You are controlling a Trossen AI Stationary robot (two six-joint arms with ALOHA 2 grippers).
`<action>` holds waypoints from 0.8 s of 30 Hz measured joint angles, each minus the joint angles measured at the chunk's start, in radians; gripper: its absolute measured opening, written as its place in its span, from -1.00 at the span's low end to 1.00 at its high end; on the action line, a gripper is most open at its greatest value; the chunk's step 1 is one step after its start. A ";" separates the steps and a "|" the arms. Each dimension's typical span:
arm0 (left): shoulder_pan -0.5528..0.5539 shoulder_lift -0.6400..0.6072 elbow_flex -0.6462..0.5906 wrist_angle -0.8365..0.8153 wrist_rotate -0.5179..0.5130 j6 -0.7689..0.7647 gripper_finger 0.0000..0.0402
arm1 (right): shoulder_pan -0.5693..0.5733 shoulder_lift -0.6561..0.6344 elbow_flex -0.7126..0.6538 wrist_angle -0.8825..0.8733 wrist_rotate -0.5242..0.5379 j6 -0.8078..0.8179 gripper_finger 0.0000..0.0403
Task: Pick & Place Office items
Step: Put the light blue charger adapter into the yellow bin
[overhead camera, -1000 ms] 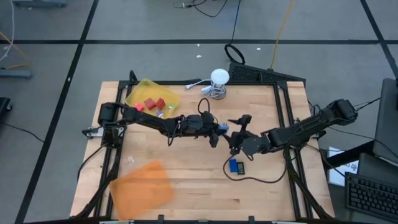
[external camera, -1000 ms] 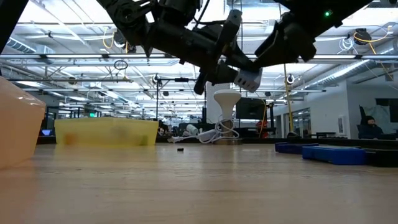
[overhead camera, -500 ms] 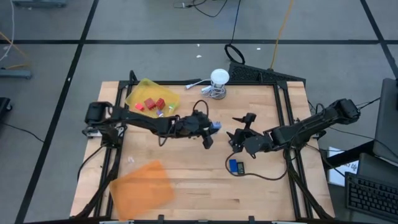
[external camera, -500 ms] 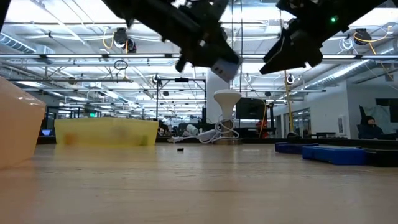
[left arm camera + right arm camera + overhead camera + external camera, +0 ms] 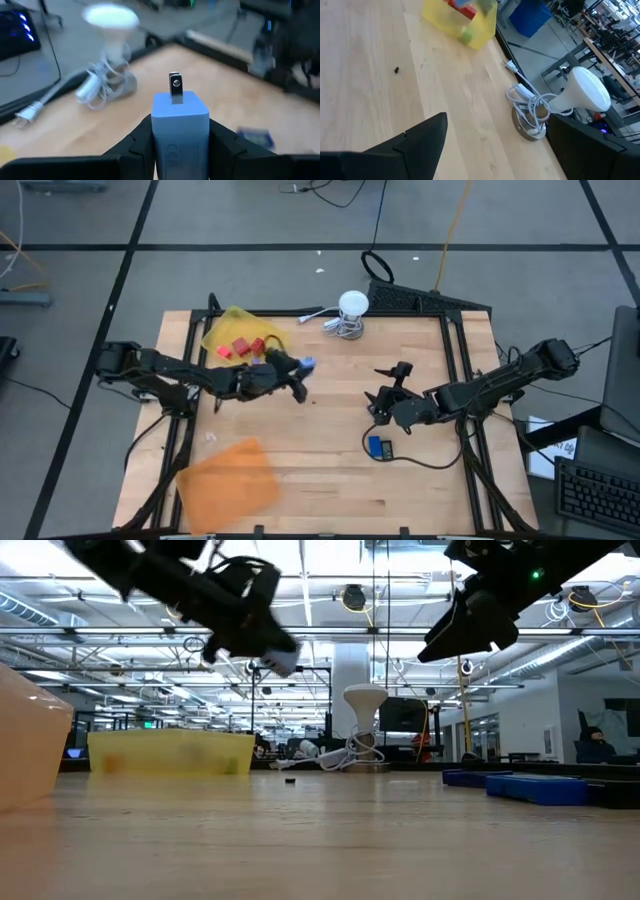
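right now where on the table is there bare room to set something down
Bare wood lies between the orange tray and the blue item, and between the yellow tray and the white lamp. It is crowded by the yellow tray, where the left claw holds a blue charger, and around the open right claw.

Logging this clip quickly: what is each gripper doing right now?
Left gripper: shut on a light blue plug block, up in the air near the yellow tray.
Right gripper: open, holding nothing.
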 joint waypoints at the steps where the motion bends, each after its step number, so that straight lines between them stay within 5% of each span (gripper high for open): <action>1: 0.005 -0.023 -0.036 0.030 -0.019 -0.008 -0.40 | 0.000 0.000 0.000 0.000 0.000 0.000 0.64; 11: -0.002 -0.105 -0.265 0.048 -0.457 -0.074 -0.39 | -0.002 0.000 0.000 0.022 -0.026 -0.001 0.64; 24: 0.018 -0.105 -0.311 -0.062 -0.670 -0.317 -0.40 | -0.002 0.000 -0.016 0.032 -0.028 -0.004 0.64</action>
